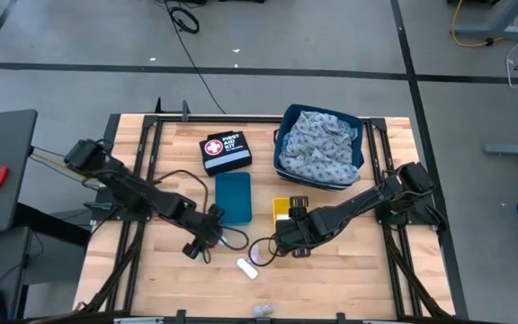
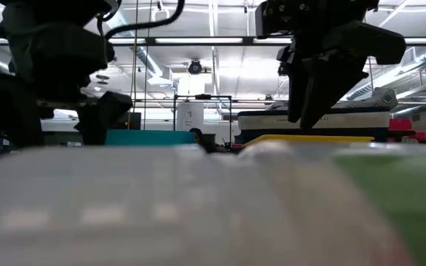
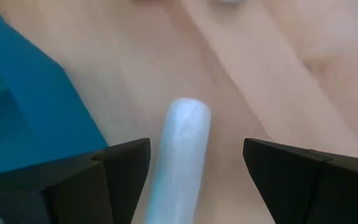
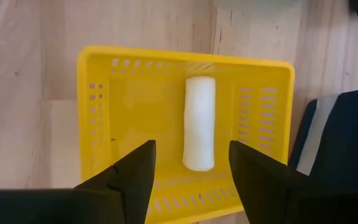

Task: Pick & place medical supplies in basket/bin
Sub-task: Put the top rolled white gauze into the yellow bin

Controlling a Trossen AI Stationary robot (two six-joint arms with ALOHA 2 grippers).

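near edge of desk (image 1: 349,270): small pale packet (image 1: 263,310) lying alone by the front rail. just beyond, white gauze roll (image 1: 246,267) loose on the wood, between the two arms.

left end effector (image 1: 198,245) low over desk beside teal box (image 1: 233,197); fingers (image 3: 114,171) spread apart, second gauze roll (image 3: 182,155) lying on the wood in the gap, fingers not touching it. nothing gripped.

right end effector (image 1: 281,241) above yellow basket (image 4: 101,124); fingers (image 4: 129,174) parted, empty. third gauze roll (image 4: 199,123) lying crosswise inside the basket, near its middle, clear of the walls.

mid desk: black pouch (image 1: 226,151) with red-and-white cross; label reads "first aid kit", smaller line under it not legible. sits just beyond teal box.

far right: blue bin (image 1: 358,123) holding a crumpled grey patterned cloth (image 1: 317,144), heaped to the rim.

low view mostly blocked by blurred near objects; both arms dark above.
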